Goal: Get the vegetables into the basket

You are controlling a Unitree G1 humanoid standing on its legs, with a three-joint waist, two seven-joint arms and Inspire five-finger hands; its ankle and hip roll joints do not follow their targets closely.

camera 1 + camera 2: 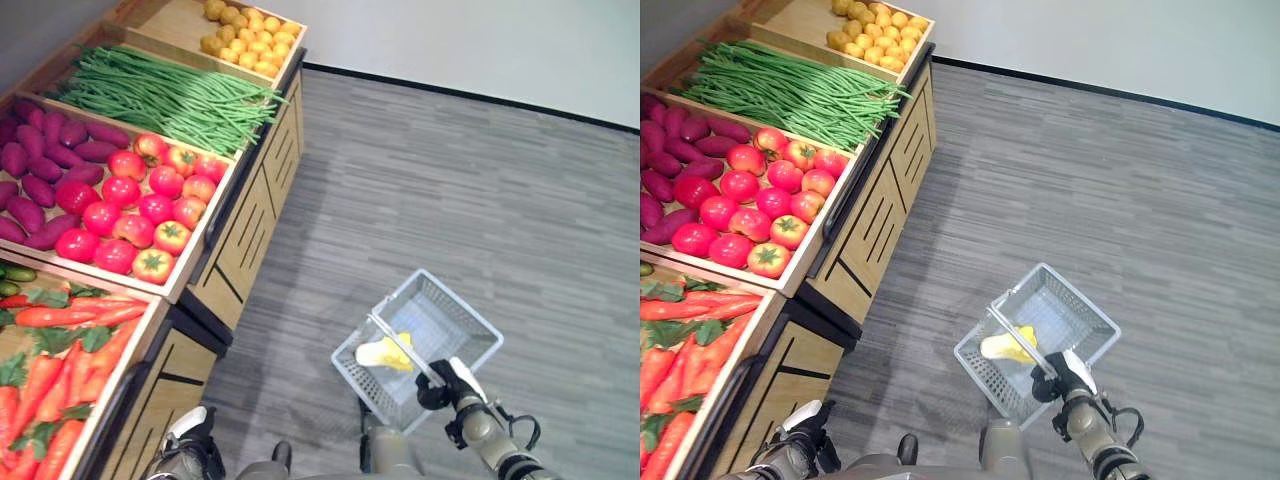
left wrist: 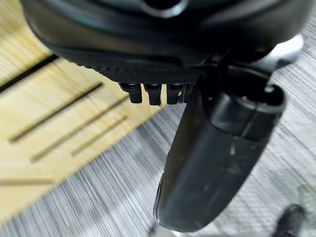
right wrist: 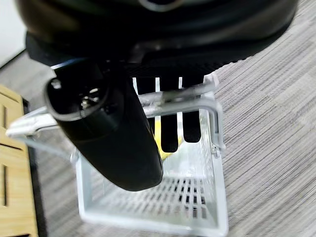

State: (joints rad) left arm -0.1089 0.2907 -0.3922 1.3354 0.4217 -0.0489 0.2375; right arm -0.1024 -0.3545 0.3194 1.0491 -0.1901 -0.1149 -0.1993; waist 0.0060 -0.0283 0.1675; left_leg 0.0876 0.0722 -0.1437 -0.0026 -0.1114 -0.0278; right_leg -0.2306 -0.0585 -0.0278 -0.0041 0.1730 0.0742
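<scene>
A light grey plastic basket (image 1: 470,322) hangs over the grey floor to the right of the produce stand. My right hand (image 1: 441,387) is shut on its handle (image 3: 193,93), fingers (image 3: 170,133) curled round the bar. One yellow vegetable (image 1: 386,352) lies inside the basket. The stand's bins hold green beans (image 1: 165,95), tomatoes (image 1: 150,205), purple sweet potatoes (image 1: 45,170) and carrots (image 1: 60,370). My left hand (image 1: 190,432) hangs low beside the stand's wooden front, relaxed and holding nothing, well apart from the bins.
The wooden stand (image 1: 250,240) runs along the left, with small yellow produce (image 1: 250,35) in its far bin and cucumbers (image 1: 15,272) at the left edge. Grey plank floor (image 1: 480,180) stretches right to a white wall.
</scene>
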